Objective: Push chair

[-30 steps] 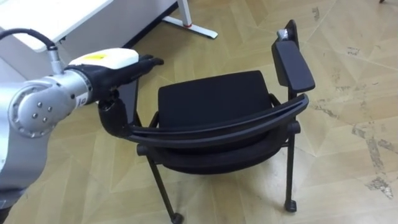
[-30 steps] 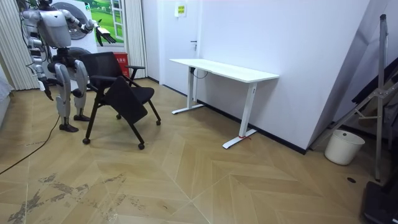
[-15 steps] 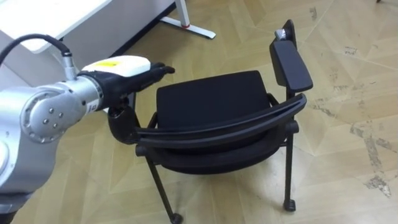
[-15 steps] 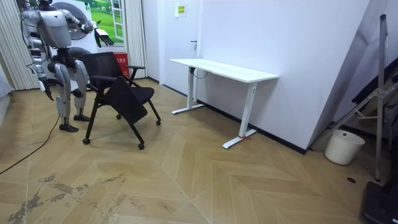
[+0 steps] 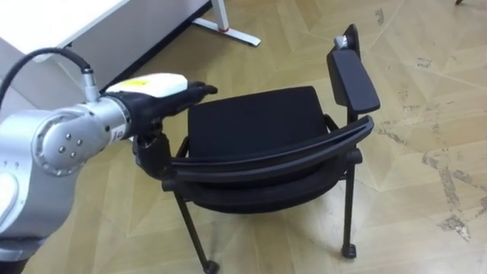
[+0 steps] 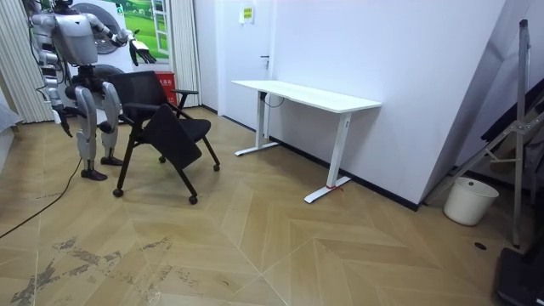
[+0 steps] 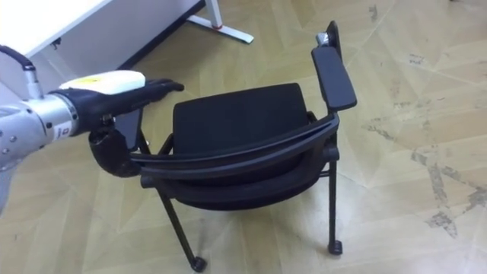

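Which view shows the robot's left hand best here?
The left eye view: the left hand appears large, fingers straight over the chair armrest. The right eye view shows the same; the room view shows it tiny and distant.

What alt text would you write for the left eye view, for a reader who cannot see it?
The robot's left hand, fingers straight, reaches over the left side of a black chair seen from above and behind. The chair stands on a wood floor, with a white desk beyond it.
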`<state>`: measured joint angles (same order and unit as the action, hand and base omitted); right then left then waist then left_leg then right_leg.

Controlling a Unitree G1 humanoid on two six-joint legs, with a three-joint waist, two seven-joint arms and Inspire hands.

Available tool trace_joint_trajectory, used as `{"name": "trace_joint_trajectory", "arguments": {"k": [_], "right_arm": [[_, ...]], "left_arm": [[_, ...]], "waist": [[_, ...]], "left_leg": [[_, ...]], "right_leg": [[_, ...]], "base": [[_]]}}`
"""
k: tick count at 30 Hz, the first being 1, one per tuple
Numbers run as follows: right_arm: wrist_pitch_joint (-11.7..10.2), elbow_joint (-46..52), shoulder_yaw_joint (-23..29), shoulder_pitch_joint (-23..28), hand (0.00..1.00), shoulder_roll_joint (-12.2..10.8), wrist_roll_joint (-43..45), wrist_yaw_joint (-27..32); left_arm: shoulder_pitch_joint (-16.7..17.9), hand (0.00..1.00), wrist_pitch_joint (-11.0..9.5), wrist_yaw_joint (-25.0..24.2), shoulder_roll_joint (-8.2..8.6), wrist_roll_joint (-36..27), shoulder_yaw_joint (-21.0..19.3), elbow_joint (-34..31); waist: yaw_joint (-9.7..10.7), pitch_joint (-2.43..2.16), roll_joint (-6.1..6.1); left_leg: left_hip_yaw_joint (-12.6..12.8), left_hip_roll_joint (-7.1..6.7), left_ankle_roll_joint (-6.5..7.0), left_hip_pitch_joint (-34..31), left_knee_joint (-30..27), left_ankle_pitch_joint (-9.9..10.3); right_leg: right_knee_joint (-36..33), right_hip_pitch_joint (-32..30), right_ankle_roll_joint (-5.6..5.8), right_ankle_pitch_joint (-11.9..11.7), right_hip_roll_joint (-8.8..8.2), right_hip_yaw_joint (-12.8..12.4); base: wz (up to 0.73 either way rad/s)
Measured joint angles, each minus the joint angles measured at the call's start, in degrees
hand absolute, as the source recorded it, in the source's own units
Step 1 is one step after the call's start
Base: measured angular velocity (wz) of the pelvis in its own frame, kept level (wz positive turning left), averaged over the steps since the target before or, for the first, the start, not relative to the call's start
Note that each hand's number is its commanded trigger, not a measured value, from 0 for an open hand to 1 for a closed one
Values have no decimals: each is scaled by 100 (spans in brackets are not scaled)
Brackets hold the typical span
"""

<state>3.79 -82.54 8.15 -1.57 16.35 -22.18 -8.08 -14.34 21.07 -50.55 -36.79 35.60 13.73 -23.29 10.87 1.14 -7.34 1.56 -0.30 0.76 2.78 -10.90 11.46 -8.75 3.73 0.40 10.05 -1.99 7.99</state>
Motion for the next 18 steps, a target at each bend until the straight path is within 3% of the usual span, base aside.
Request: {"name": "trace_joint_trajectory", "arguments": {"k": [5, 10, 12, 18], "right_arm": [[-3, -5, 0, 0, 0, 4, -3, 83], [6, -5, -4, 57, 0, -5, 9, 119], [-1, -2, -4, 54, 0, -4, 8, 122], [1, 12, -13, 58, 0, -43, -5, 248]], "left_arm": [[186, 0, -25, 19, 127, -13, 2, 215], [198, 0, -22, 71, 522, -13, 5, 800], [235, 0, -22, 128, 607, -13, 5, 888], [248, 0, -64, 501, 742, -388, 56, 1470]], "waist": [[129, -5, 32], [138, -3, 34], [137, -4, 34], [181, 1, 40]], "left_leg": [[2, 3, 0, 3, -1, 0], [21, 1, 0, 10, 1, 0], [57, 2, 0, 7, 1, 0], [140, 14, 0, 9, 12, 0]], "right_leg": [[-1, 6, -2, -1, 5, -4], [2, -10, -2, -1, 5, -41], [-2, -67, -2, -1, 8, -87], [-48, -92, -2, -1, 13, -194]], "base": [[0], [-1], [-10], [-10]]}}
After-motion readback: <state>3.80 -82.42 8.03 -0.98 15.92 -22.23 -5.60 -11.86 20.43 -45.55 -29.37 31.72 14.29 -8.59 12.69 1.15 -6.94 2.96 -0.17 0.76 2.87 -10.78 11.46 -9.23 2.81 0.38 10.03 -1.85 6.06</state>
